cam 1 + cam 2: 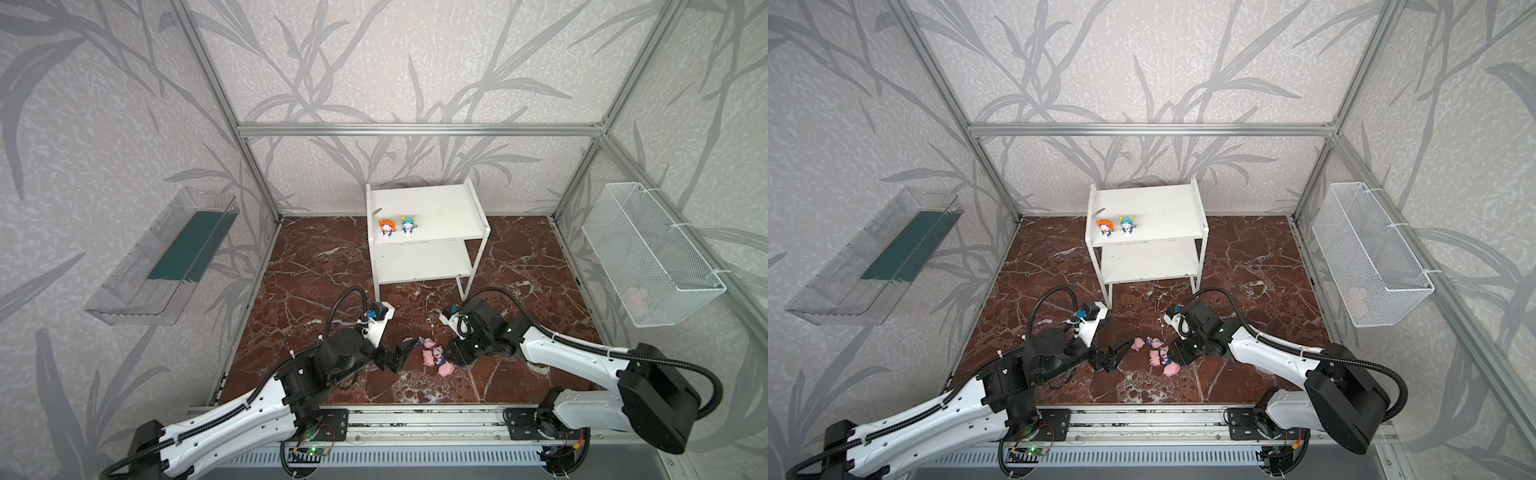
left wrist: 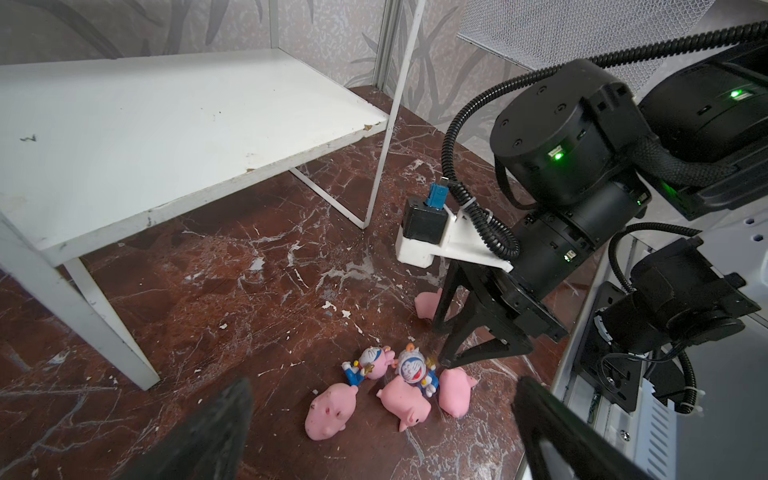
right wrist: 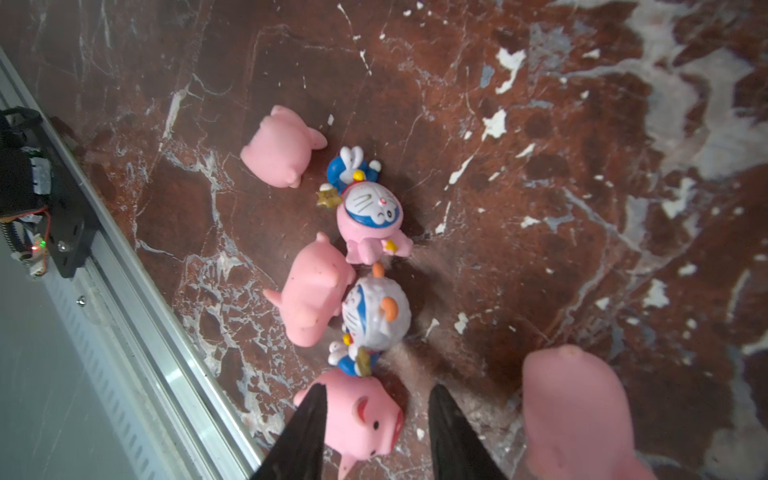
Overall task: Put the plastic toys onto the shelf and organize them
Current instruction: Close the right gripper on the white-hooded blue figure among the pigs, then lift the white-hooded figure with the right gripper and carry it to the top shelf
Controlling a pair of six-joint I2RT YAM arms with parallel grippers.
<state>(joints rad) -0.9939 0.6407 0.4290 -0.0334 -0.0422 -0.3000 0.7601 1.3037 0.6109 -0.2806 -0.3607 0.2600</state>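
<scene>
The white shelf (image 1: 436,208) (image 1: 1163,208) stands at the back. On its upper board are an orange-hooded figurine (image 1: 386,228) and a teal-hooded figurine (image 1: 409,225). The other plastic toys lie in a heap on the marble floor: a pink-hooded figurine (image 3: 370,212), a white-hooded figurine (image 3: 376,316) and several pink pigs (image 2: 330,411). My right gripper (image 3: 376,388) (image 1: 449,358) is open over one pig (image 3: 365,419). One finger overlaps the pig's flank and the other is clear of it. Another pig (image 3: 577,415) lies just outside that finger. My left gripper (image 2: 382,380) (image 1: 405,353) is wide open and empty, just left of the heap.
A clear tray with a green base (image 1: 174,253) hangs on the left wall. A white wire basket (image 1: 652,253) hangs on the right wall. The shelf's thin front legs (image 2: 374,187) stand just behind the heap. The arms' aluminium rail (image 3: 137,291) runs close in front of the heap.
</scene>
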